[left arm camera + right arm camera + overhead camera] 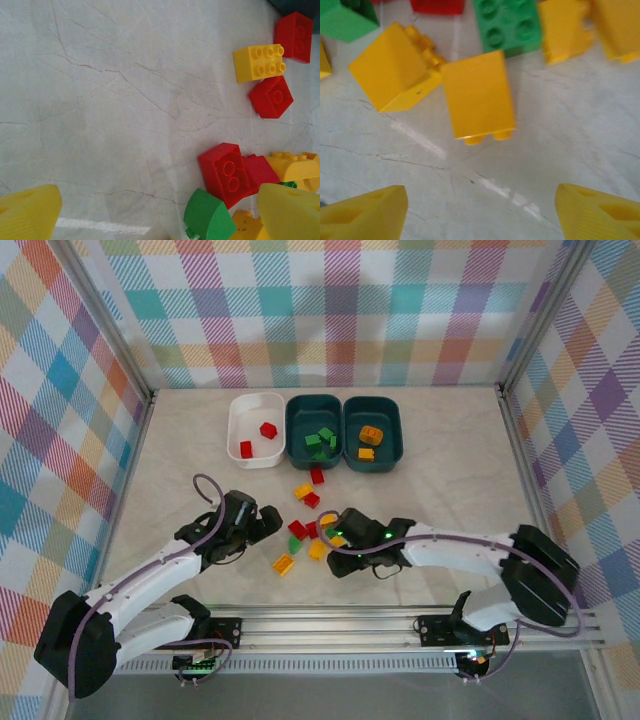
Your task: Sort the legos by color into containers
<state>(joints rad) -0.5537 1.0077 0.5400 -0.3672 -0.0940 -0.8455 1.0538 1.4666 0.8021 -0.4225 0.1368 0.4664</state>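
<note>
Legos [312, 500] are part sorted, the rest loose mid-table. Far row: white tub [250, 412] has two reds, middle tub [297, 418] has greens, right tub [394, 425] has two orange ones.

Near row: left gripper [268, 523] hovers at the pile's left edge, jaws spread wide, nothing in them. In its wrist view [157, 200] a red brick [225, 172] and a green brick [207, 215] lie toward one finger [290, 210], and the rest between the fingers is bare table. Height above them: cannot tell.

Pile sits between the two grippers: reds, yellows, a green, several touching.

Right gripper [338, 538] is at the pile's right edge, closing and empty. Its wrist view [480, 200] has a yellow brick [477, 97] on its side just ahead of the fingers, not between them. A second yellow [395, 67] touches its corner, and a green lego [507, 25] is right behind.

Risks, my judgement:
- Closing on the yellow brick may catch the touching neighbour, so two come up or one gets flicked away.
- The brick is on its side with smooth faces, so it could twist out of the grip.
- Both arms are near each other at one small pile, so a reach from either could bump the other.
- The two teal tubs look alike, so yellow dropped among the greens would spoil the sort.
</note>
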